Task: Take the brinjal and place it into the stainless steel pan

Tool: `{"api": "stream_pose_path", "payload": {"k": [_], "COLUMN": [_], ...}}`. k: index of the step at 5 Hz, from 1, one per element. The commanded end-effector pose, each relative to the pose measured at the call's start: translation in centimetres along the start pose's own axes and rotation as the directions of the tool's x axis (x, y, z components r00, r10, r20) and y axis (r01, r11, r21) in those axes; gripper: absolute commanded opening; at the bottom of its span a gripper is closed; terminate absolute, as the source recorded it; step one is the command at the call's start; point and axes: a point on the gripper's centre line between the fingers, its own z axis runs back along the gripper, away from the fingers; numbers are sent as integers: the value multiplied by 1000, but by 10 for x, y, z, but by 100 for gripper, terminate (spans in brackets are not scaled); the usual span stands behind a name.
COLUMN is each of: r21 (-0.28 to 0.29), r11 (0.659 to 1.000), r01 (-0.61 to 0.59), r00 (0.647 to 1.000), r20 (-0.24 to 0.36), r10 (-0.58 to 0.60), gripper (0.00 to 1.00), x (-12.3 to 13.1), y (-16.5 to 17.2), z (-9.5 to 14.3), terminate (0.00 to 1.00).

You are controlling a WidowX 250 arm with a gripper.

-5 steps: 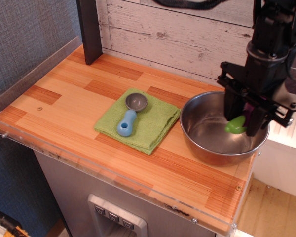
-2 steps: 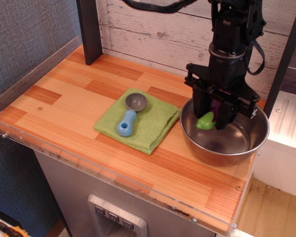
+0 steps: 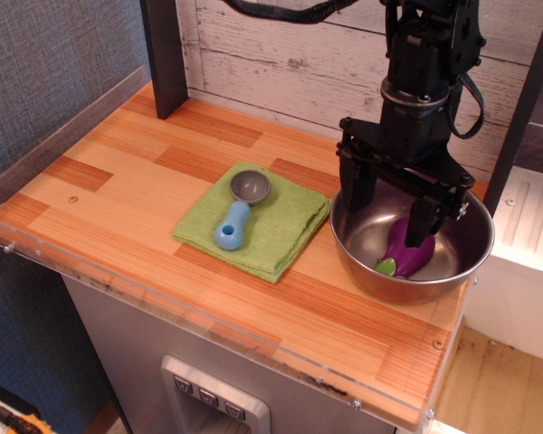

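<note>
The brinjal [image 3: 405,254], glossy purple with a light-green stem cap, lies inside the stainless steel pan [image 3: 355,237] on its bottom, cap toward the front. The pan is a round shiny bowl at the right of the wooden counter. My gripper [image 3: 391,206] is black and hangs over the pan's back half, just above the brinjal. Its fingers [image 3: 358,193] are spread apart and hold nothing.
A green cloth [image 3: 285,226] lies left of the pan with a grey scoop with a blue handle [image 3: 238,210] on it. A dark post [image 3: 164,54] stands at the back left. A white plank wall runs behind. The counter's front edge has a clear plastic lip.
The gripper, which carried the brinjal leftward over the pan, has opened. The brinjal has dropped out of the fingers and now lies on the pan's bottom.
</note>
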Motion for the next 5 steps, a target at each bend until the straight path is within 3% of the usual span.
{"api": "stream_pose_path", "payload": {"k": [1, 2, 3, 5], "r21": [20, 2, -18, -20], "r11": [991, 958, 941, 945], "r01": [-136, -288, -338, -328], "r00": [983, 950, 937, 942], "r20": [127, 122, 89, 69], "r10": [132, 286, 338, 328], "gripper": [100, 100, 100, 100], "x": [-26, -51, -65, -68], "y": [36, 76, 89, 90], "z": [61, 65, 53, 47], "terminate": [0, 0, 0, 0]}}
